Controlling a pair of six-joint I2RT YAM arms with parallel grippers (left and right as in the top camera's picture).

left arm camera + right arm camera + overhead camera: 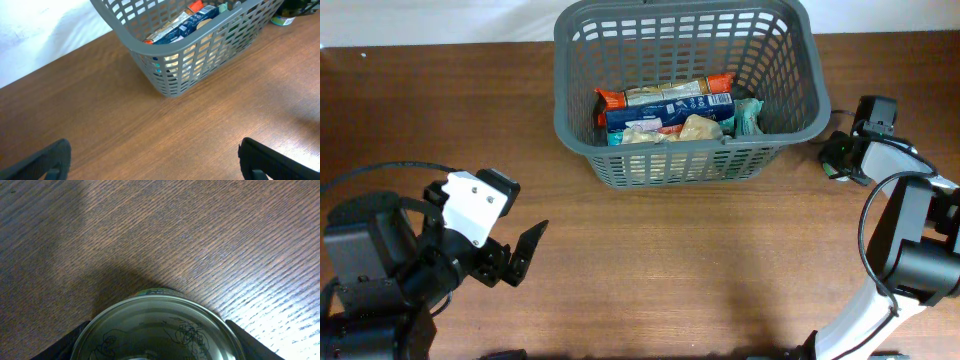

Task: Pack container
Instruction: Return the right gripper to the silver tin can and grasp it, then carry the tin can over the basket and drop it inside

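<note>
The container, a dark grey slotted basket [680, 148], stands at the back middle of the table and also shows in the left wrist view [167, 85]. It holds an orange and blue packet [665, 100], a beige bag [700, 128] and a teal packet [748, 115]. My right gripper [840, 157] is just right of the basket, its fingers against both sides of a small round tin can [160, 330] with a green label that stands on the table [282, 20]. My left gripper [520, 255] is open and empty at the front left [160, 170].
The brown wooden table [700, 260] runs to a white cloth edge at the back left [30, 30]. The right arm's cable loops over the table at the far right [880, 230].
</note>
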